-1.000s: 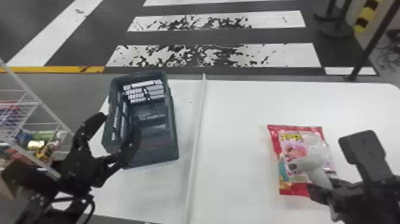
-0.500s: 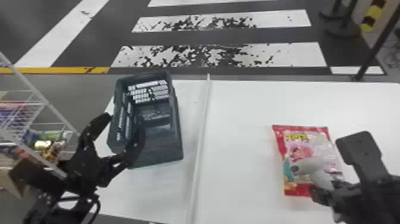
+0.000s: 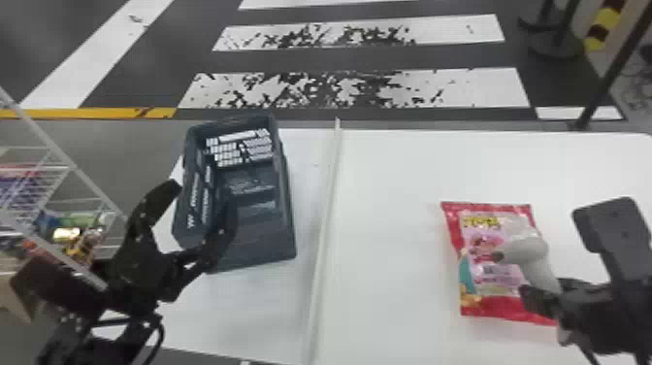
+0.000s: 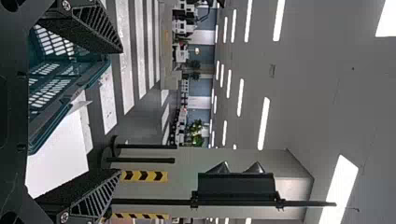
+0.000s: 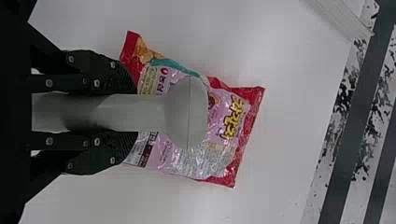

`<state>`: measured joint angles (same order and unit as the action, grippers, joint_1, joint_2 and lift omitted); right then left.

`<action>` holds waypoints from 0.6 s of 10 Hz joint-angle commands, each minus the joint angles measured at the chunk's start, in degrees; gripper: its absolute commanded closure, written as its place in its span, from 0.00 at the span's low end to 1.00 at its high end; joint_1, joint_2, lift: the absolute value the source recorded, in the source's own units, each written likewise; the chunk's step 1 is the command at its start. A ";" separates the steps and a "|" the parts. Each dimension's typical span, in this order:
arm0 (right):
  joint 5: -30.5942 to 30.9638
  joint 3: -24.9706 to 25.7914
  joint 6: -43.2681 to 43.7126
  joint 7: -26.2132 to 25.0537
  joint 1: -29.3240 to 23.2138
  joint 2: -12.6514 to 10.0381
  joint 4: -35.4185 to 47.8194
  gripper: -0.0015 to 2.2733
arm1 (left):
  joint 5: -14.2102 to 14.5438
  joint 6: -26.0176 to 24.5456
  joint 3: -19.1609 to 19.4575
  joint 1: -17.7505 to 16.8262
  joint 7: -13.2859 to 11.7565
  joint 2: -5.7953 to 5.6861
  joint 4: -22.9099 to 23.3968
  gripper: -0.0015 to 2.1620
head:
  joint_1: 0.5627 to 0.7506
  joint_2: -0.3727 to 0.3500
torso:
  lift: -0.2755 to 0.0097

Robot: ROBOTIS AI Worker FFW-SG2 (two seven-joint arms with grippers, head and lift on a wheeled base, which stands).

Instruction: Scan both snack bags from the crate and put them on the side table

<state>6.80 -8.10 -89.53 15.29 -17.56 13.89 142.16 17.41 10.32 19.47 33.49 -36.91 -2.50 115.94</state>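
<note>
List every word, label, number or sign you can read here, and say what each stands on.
None can be quoted with certainty.
Snack bag: large yellow lettering, not surely readable; the finer print is too small.
Goods on wire rack: markings too small to read.
Crate: no readable word.
Scanner: no readable word.

I look down from head, outward past shared crate [image 3: 259, 245] from left wrist, close onto shared snack bag [image 5: 198, 165] from right.
</note>
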 commanded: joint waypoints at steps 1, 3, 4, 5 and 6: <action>-2.14 4.41 2.03 -1.40 0.07 -0.18 -0.48 0.99 | -0.44 -2.02 -1.46 0.09 1.58 -0.05 0.87 0.04 | 0.70 0.69 | 0.66; -6.27 11.00 7.48 -3.07 0.07 -0.71 -4.00 0.99 | -2.55 -2.90 -4.44 0.00 3.33 -0.05 1.39 0.04 | 0.70 0.58 | 0.66; -7.50 13.64 10.99 -5.01 0.25 -0.80 -6.72 0.99 | -3.43 -4.84 -5.67 -0.09 4.92 -0.05 1.83 0.04 | 0.70 0.51 | 0.66; -9.17 16.45 14.33 -6.15 0.60 -0.80 -9.80 0.99 | -4.22 -5.36 -6.82 -0.09 5.80 -0.05 2.01 0.04 | 0.70 0.45 | 0.66; -10.23 18.47 17.50 -7.47 1.30 -0.62 -12.96 0.99 | -4.75 -7.65 -7.70 0.09 8.08 -0.05 2.71 0.04 | 0.70 0.41 | 0.66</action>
<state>-2.67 8.97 -74.14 8.08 -16.66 13.12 131.18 13.00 3.95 12.36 33.49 -29.04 -2.53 118.28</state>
